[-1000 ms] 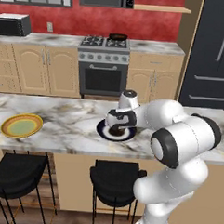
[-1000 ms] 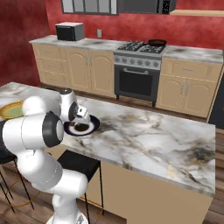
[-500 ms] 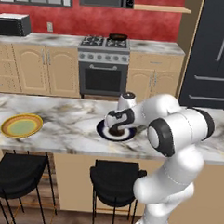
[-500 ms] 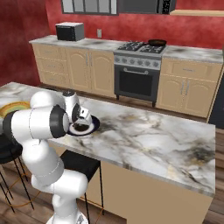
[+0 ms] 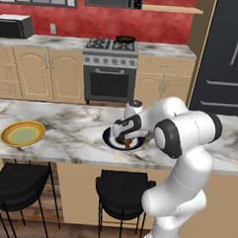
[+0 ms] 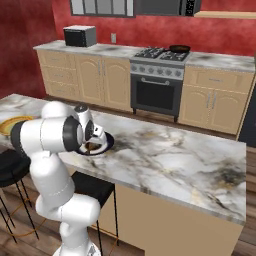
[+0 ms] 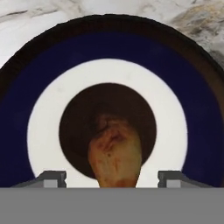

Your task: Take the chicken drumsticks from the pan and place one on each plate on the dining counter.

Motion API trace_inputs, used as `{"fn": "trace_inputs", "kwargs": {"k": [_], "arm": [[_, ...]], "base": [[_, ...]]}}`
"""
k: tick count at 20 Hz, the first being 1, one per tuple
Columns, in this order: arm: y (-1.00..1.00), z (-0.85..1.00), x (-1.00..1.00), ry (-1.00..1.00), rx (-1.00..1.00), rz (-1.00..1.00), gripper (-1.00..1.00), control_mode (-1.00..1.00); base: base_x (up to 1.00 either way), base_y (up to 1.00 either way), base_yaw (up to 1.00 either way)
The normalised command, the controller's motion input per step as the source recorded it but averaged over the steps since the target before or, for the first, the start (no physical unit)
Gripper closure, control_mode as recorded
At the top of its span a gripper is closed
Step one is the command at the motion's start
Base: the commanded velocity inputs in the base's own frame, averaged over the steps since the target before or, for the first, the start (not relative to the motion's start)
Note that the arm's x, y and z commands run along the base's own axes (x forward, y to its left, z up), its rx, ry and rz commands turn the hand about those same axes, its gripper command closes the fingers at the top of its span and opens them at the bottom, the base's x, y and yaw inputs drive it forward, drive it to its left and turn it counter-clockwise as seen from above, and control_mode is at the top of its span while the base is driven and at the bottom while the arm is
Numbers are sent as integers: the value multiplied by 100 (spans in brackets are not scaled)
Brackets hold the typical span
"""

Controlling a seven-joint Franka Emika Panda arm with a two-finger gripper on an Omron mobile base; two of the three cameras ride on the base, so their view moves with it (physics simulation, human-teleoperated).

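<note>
A drumstick (image 7: 114, 153) lies on the plate (image 7: 109, 48) mid-counter (image 5: 71, 133); the other plate (image 5: 23, 134) sits far left.

A red wall (image 5: 160, 29) backs a run of light wood cabinets (image 5: 39, 79) topped with veined marble. A steel stove (image 5: 109, 73) stands among them, a microwave (image 5: 13, 26) sits at the far left, and a dark fridge (image 5: 228, 57) rises at the right. Two black stools (image 5: 119, 190) stand on the wood floor (image 5: 60, 231).

Long marble-topped worktop (image 5: 66, 133) with light wood base, two plates directly on it — yellow-rimmed plate (image 5: 22, 133) toward its left end, dark-rimmed plate (image 7: 26, 78) near the middle — well apart.
</note>
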Motion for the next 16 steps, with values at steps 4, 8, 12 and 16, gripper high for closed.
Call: {"fn": "trace_inputs", "kwargs": {"k": [4, 8, 12, 16], "arm": [[0, 23, 6, 0, 1, 0, -100, -100], [0, 60, 0, 0, 0, 0, -100, -100], [-2, 71, -40, 0, 0, 0, -100, -100], [-13, 22, -96, -6, 0, -2, -100, -100]], "base": [[0, 0, 0], [0, 0, 0], [0, 0, 0], [0, 0, 0]]}}
